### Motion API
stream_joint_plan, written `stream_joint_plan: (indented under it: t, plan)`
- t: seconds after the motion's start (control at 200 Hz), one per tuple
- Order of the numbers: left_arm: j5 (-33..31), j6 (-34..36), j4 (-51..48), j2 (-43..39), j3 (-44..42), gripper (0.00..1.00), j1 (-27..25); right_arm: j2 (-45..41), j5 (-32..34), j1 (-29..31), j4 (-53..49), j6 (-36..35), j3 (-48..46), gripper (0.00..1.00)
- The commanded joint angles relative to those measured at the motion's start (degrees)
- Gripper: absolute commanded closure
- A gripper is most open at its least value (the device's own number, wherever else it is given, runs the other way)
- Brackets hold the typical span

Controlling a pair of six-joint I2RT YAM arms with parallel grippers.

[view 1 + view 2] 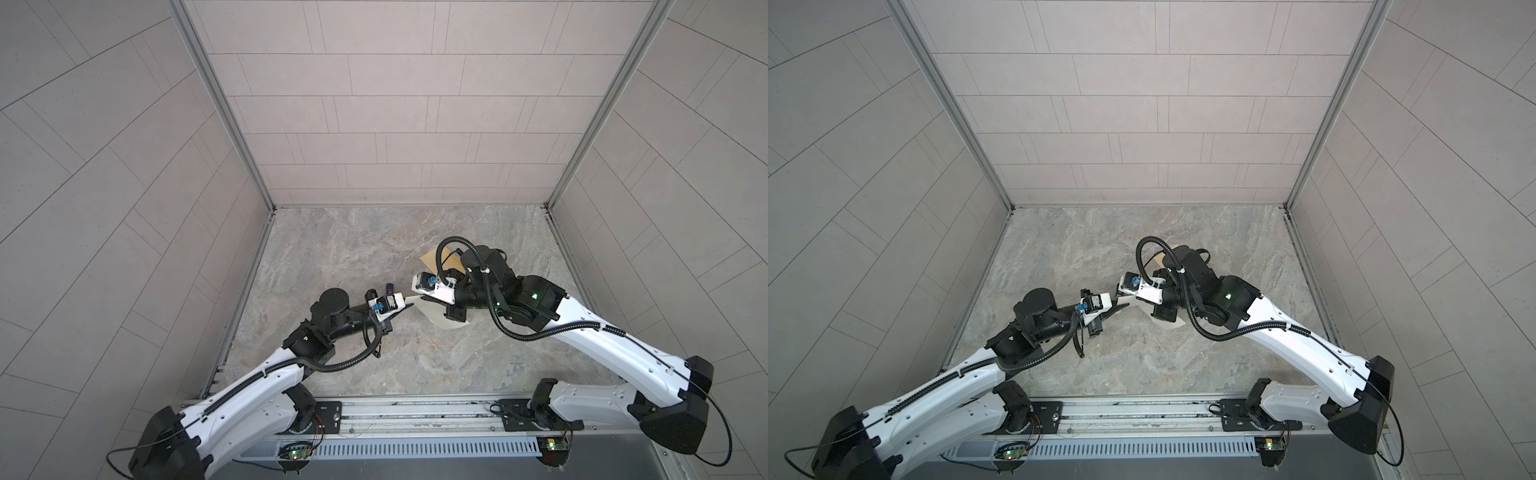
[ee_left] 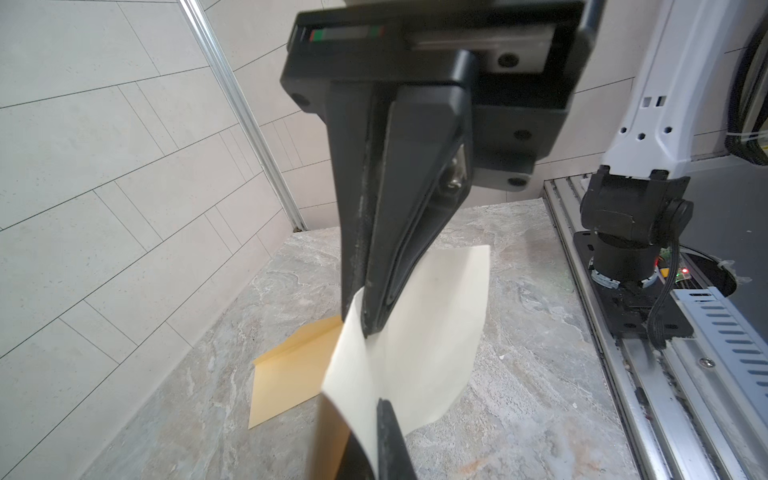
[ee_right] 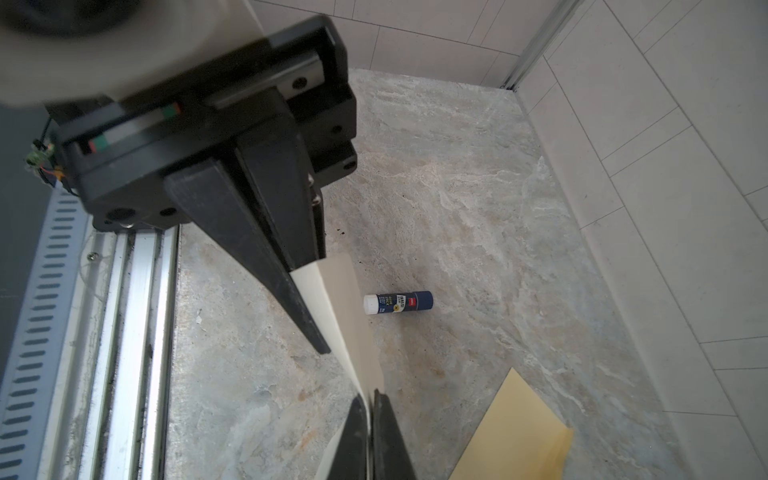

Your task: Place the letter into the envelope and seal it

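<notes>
The letter (image 1: 432, 314), a cream sheet, is held curved above the marble table between both arms. My left gripper (image 2: 372, 415) is shut on one edge of it, and in the right wrist view its fingers (image 3: 307, 328) pinch that edge. My right gripper (image 3: 371, 395) is shut on the opposite edge, seen again in the left wrist view, where its fingers (image 2: 374, 307) clamp the letter (image 2: 419, 340). The yellow-tan envelope (image 2: 291, 374) lies flat on the table behind the right arm, partly hidden in both top views (image 1: 440, 257).
A blue glue stick (image 3: 398, 302) with a white cap lies on the table near the left wrist (image 1: 390, 287). Tiled walls close the table on three sides. A metal rail (image 1: 415, 415) with the arm bases runs along the front edge.
</notes>
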Motion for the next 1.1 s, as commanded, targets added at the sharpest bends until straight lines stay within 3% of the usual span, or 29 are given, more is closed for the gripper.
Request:
stream_joint_plan:
  t: [0.0,0.09,0.185,0.345,0.415,0.605,0.886,1.006,1.096]
  plan:
    - [0.26,-0.40,2.55,-0.95,-0.50,0.93,-0.06,-0.33,-0.08,0.28,0.76,-0.85,-0.71,1.00]
    - [-0.75,-0.22,2.84,-1.78,-0.50,0.69,-0.06,-1.17,0.62,0.22,-0.45,-2.09,-0.94,1.00]
    - [-3.26,-1.29,3.93,-3.61,-0.86,0.52,-0.07,-2.82,2.31,0.04,-1.48,-3.29,-1.95,1.00]
    - [-3.90,-0.91,3.90,-4.56,-0.99,0.28,0.03,-3.91,1.19,-0.22,-3.86,-4.50,-2.28,1.00]
    - [-3.08,-0.83,3.85,-4.58,-0.85,0.24,0.01,-3.65,-0.01,-0.24,-4.25,-4.87,-2.07,1.00]
    - [0.42,-0.02,2.18,-3.63,-0.26,0.24,-0.03,-1.90,-1.35,-0.24,-3.84,-5.20,-1.47,1.00]
    - [2.39,-0.83,1.98,-1.47,0.22,0.46,-0.03,0.57,-4.13,-0.07,-2.05,-4.82,-0.17,1.00]
    - [2.07,-1.09,1.92,-1.18,0.37,0.66,0.00,1.12,-4.33,0.02,-1.29,-4.46,-0.12,1.00]
    - [1.85,-1.10,1.59,-0.96,0.38,0.70,-0.02,1.14,-4.49,0.02,-0.79,-4.04,-0.26,1.00]
